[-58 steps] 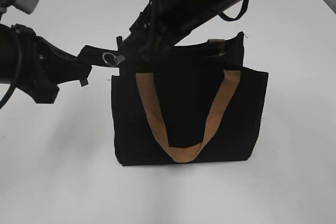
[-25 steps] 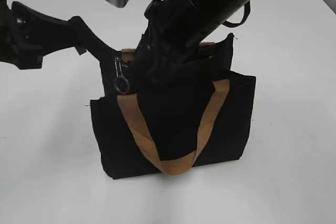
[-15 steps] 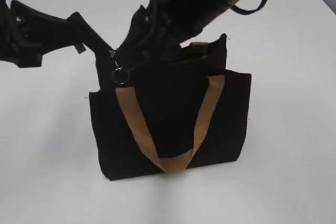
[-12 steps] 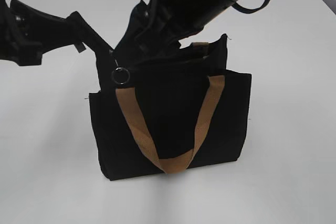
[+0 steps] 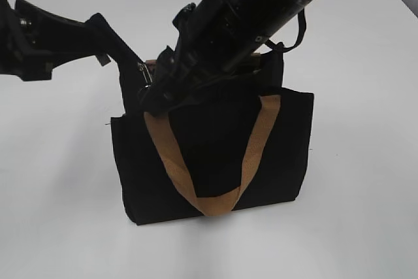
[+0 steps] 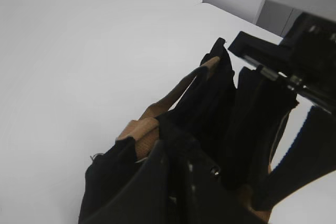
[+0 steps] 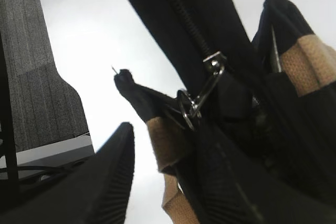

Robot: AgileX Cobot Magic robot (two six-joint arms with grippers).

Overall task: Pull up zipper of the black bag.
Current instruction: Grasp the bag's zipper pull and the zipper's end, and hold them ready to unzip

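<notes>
The left gripper (image 5: 124, 63) pinches the black bag (image 5: 215, 155) at its top corner – the right gripper's (image 5: 157, 96) fingers sit beside the zipper (image 7: 202, 87), grip unclear.

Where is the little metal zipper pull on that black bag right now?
The zipper pull hangs at the black bag's upper left corner in the exterior view, beside the tan strap. In the right wrist view it dangles mid-frame.
</notes>
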